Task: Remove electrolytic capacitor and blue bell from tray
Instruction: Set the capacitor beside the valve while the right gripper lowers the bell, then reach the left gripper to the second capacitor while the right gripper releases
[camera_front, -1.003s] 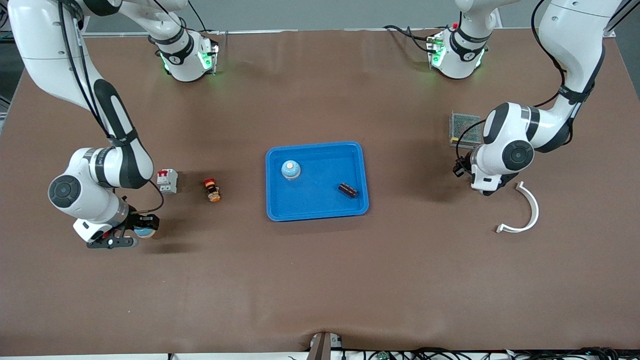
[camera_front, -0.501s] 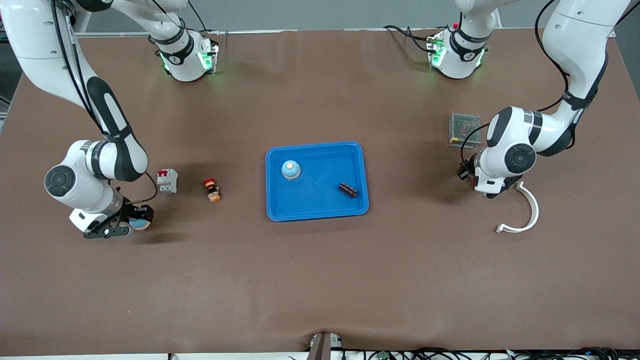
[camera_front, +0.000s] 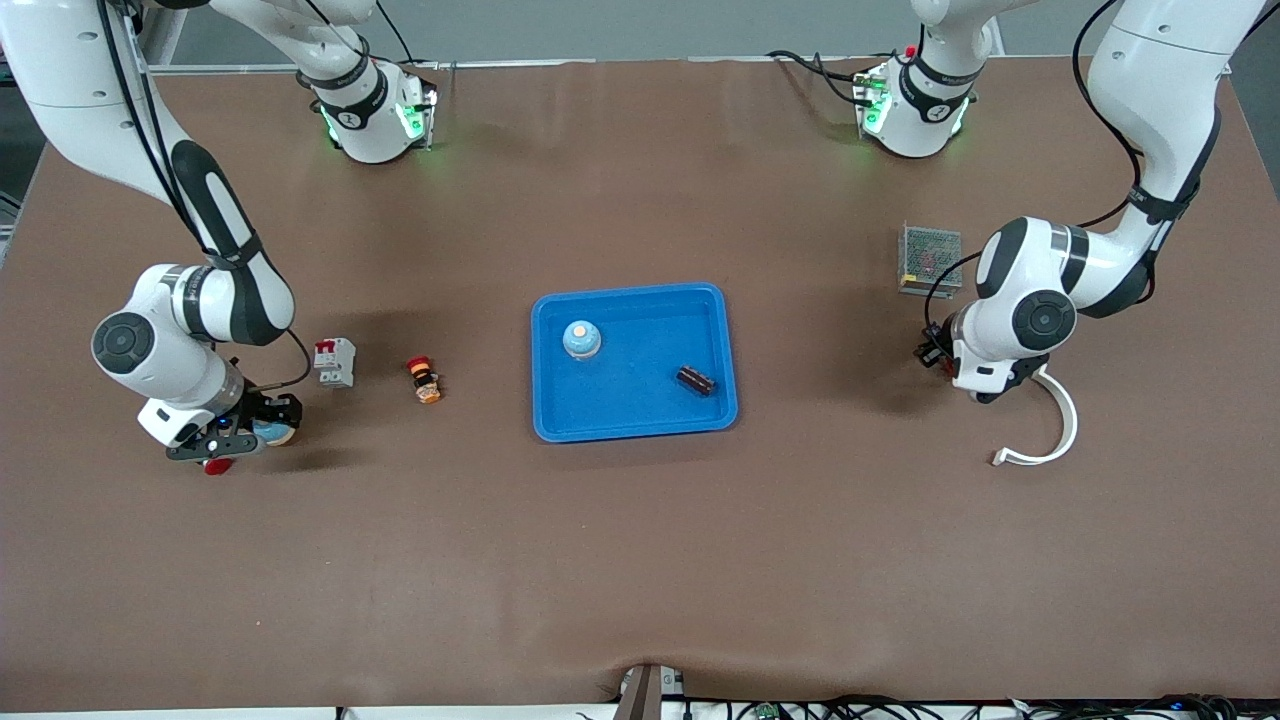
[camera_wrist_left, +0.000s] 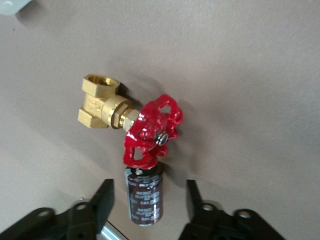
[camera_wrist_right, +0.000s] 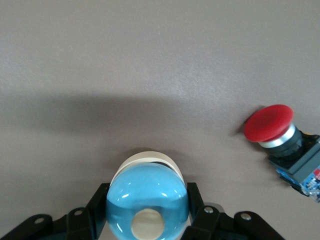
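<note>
Low in the left wrist view, the left tool (camera_wrist_left: 150, 191) stands open, one finger on each side of a small dark round capacitor (camera_wrist_left: 145, 200) lying on the brown worktop (camera_wrist_left: 250, 75). The right tool (camera_wrist_right: 147, 195) grips a shiny blue bell (camera_wrist_right: 147, 200) tightly.

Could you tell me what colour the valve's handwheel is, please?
Red; the valve's handwheel shows best in the left wrist view.
</note>
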